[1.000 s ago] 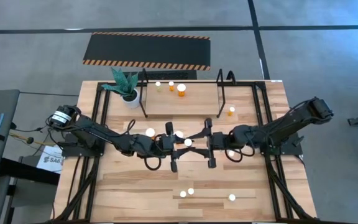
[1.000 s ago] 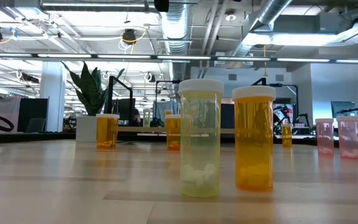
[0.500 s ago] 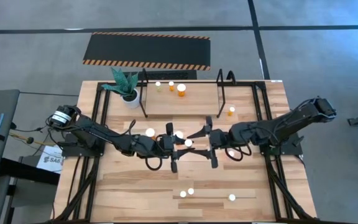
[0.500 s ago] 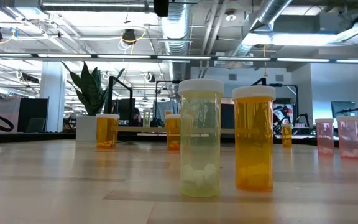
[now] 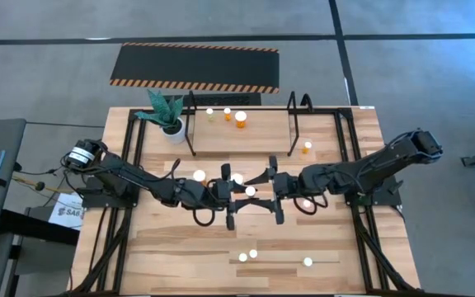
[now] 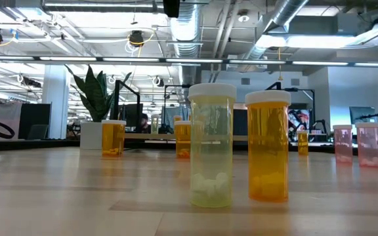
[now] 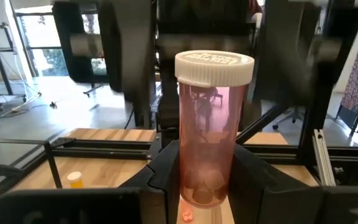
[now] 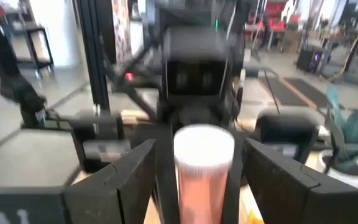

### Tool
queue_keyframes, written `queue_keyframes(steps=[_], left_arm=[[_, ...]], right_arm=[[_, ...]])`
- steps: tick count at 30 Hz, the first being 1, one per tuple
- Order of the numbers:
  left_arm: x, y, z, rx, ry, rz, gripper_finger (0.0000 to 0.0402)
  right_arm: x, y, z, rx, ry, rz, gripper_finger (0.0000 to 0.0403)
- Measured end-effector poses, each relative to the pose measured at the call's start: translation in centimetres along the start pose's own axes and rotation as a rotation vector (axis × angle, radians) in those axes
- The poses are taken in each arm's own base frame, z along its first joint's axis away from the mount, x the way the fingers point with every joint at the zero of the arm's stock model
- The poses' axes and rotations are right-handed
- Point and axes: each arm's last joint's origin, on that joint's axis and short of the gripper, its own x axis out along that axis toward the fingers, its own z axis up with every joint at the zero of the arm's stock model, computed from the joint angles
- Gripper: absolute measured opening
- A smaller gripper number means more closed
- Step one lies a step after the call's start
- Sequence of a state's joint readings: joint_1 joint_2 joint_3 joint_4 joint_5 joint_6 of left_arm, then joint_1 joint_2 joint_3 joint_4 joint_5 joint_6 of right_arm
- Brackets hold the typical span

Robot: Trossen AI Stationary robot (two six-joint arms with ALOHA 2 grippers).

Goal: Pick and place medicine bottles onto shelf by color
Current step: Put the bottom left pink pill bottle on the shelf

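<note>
Handoff time, by the looks of it. Left gripper and right gripper are nose to nose at mid-table, in front of the shelf, with one pink bottle between them. From the left wrist view the left gripper's fingers are clamped on the bottle's lower body, holding it upright with the white cap on top. From the right wrist view the right gripper's fingers stand wide on either side of the same bottle — apart from it, not gripping yet.

So my read: the step in hand is passing the pink bottle from left to right, and it's only half done. Next move, I'd guess, is the right jaws closing on the upper body or cap, then the left letting go — in that order, or the bottle drops.

Shelf so far has a few bottles at its back edge, including an orange one. Plenty left on the table, like the yellow bottle and orange bottle up front in the low view.
</note>
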State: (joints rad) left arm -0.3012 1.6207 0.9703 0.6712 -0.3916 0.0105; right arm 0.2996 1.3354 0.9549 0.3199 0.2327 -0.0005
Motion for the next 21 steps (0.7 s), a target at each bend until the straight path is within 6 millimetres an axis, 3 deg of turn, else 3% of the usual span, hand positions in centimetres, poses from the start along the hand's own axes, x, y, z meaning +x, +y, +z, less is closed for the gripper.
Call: queue_keyframes(steps=[13,21], left_arm=[[-0.01,0.00,-0.07,0.003,0.007,0.005,0.0083],[-0.01,0.00,-0.09,0.003,0.008,0.005,0.0083]], right_arm=[[0.60,-0.11,-0.16,-0.044,-0.024,-0.012,0.0257],[0.59,-0.11,-0.14,-0.046,-0.025,-0.012,0.0219]])
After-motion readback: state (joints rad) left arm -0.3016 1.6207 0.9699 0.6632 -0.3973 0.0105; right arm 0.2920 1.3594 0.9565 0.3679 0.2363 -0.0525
